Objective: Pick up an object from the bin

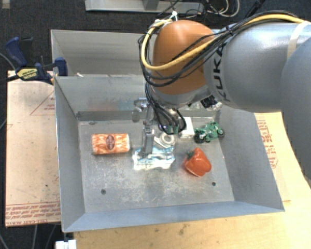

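Grey bin [93, 191] floor beneath me. My fingers [146, 138] stand apart, down on the crumpled clear packet [154, 160] mid-bin. There is a red pepper toy [197, 163] at three o'clock and an orange packet [110, 143] at nine. I judge this the grasp step: next I close, then lift.

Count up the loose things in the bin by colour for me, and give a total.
Orange packet: 1
Red toy: 1
Green toy: 1
Pale packet: 1
White object: 1
Total: at least 5 in plain sight
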